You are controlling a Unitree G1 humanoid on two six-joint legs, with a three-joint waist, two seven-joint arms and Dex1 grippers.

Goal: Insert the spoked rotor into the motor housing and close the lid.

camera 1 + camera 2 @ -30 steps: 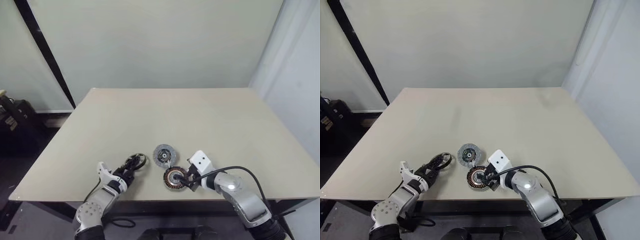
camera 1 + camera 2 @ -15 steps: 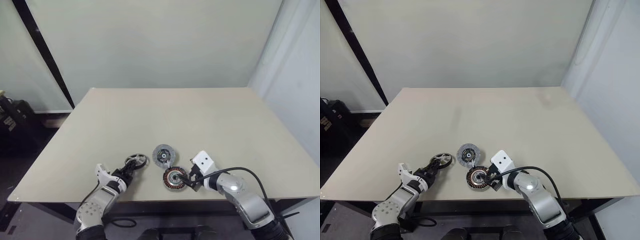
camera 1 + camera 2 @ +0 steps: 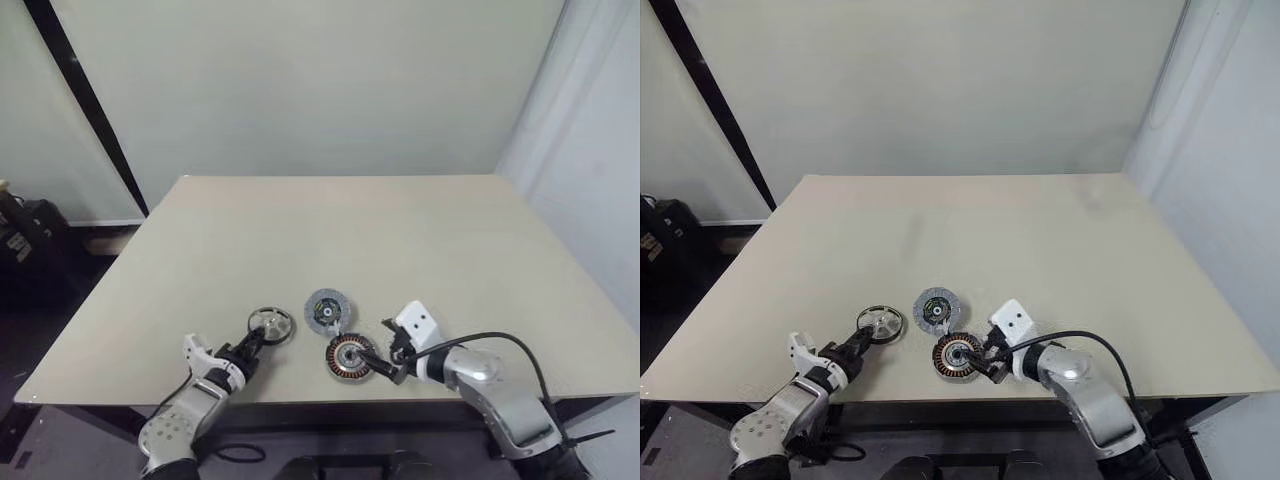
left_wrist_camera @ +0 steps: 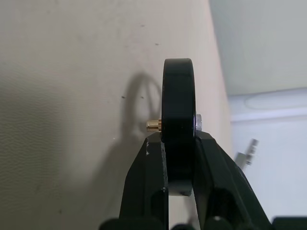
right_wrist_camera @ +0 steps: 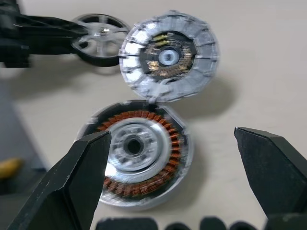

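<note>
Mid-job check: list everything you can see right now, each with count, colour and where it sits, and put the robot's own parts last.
table: one, beige, carries the lid and motor housing.
spoked rotor: one, silvery-grey with dark rim, near the front edge, leftmost part, clamped at its rim.
lid: one, speckled grey, dark hub, lying flat right of the rotor, just behind the housing.
motor housing: one, silvery-grey shell, copper windings, pale centre, nearest the front edge.
left gripper: one, black fingers shut on the rotor's rim.
right gripper: one, black fingers spread wide on either side of the housing, not touching it.
</note>
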